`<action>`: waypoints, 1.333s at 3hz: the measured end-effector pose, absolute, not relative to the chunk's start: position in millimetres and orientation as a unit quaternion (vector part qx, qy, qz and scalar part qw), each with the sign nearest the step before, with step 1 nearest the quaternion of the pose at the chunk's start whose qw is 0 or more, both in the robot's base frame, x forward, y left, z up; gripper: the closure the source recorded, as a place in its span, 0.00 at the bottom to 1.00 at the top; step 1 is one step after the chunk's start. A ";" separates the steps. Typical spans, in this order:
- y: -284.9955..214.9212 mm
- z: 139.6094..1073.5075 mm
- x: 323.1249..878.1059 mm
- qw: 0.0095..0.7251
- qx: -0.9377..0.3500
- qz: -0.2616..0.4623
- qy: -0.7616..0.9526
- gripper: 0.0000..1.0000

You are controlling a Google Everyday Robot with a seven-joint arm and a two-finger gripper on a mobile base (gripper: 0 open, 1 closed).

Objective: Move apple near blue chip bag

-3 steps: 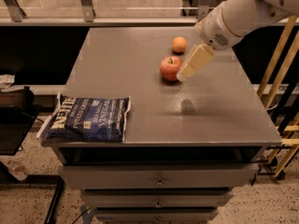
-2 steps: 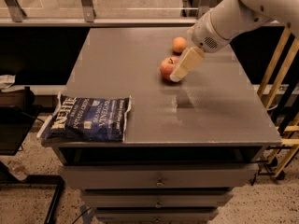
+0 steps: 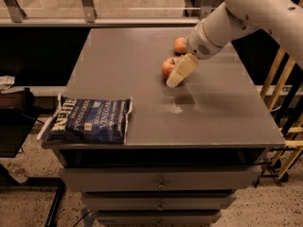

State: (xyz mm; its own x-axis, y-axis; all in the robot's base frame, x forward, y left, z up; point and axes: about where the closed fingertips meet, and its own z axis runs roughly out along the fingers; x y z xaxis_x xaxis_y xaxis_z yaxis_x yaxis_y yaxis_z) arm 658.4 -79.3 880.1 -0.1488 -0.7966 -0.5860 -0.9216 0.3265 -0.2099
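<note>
The red apple (image 3: 167,67) sits on the grey tabletop (image 3: 142,60), right of its middle. My gripper (image 3: 176,77) hangs over the apple's right side, its cream finger (image 3: 182,70) slanting down in front of the apple and covering part of it. The blue chip bag (image 3: 89,119) lies flat at the table's front left corner, well apart from the apple.
A small orange fruit (image 3: 180,45) lies just behind the apple, partly hidden by my arm (image 3: 236,13). Drawers (image 3: 161,178) sit under the tabletop. A wooden frame (image 3: 284,103) stands at the right. A dark shelf with clutter is at the left.
My gripper has moved left and slightly down, closing in on the apple. The apple and the bag have not moved.
</note>
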 end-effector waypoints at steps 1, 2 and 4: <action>-69.2 870.9 659.4 0.306 -0.578 0.110 0.748 0.00; -59.3 866.0 658.8 0.303 -0.586 0.116 0.743 0.18; -39.1 858.4 651.5 0.293 -0.606 0.121 0.729 0.65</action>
